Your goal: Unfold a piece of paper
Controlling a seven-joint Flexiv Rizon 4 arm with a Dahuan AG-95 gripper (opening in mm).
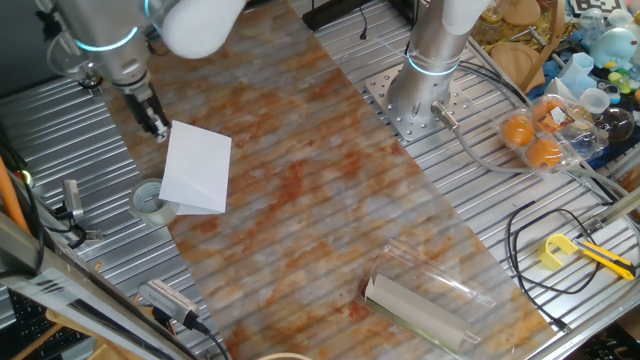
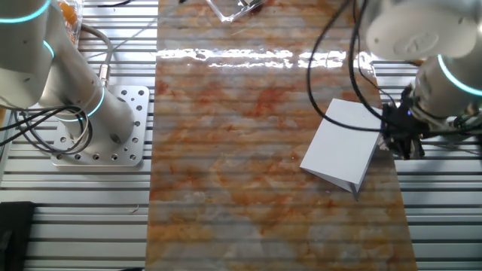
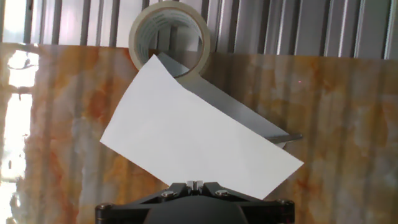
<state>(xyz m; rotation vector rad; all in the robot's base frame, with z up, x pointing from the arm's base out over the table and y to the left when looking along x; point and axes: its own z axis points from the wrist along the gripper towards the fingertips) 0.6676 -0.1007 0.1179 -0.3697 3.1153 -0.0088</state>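
The piece of paper (image 1: 197, 165) is a white folded sheet lying on the orange marbled mat (image 1: 330, 190) at its left edge. Its top flap is raised off the lower half, so it stands open like a tent in the other fixed view (image 2: 343, 143). In the hand view (image 3: 193, 134) the grey shaded lower half shows under the lifted flap. My gripper (image 1: 160, 130) is above the flap's edge, also in the other fixed view (image 2: 388, 139). Its fingertips are pressed together above the paper edge in the hand view (image 3: 196, 184). No blue scribble shows.
A tape roll (image 1: 150, 200) lies just beyond the paper's far corner, also in the hand view (image 3: 169, 28). A grey-white roll in clear casing (image 1: 420, 305) lies at the mat's near end. A second arm's base (image 1: 425, 70) stands on the slatted metal table, with oranges (image 1: 530, 140) and clutter behind it.
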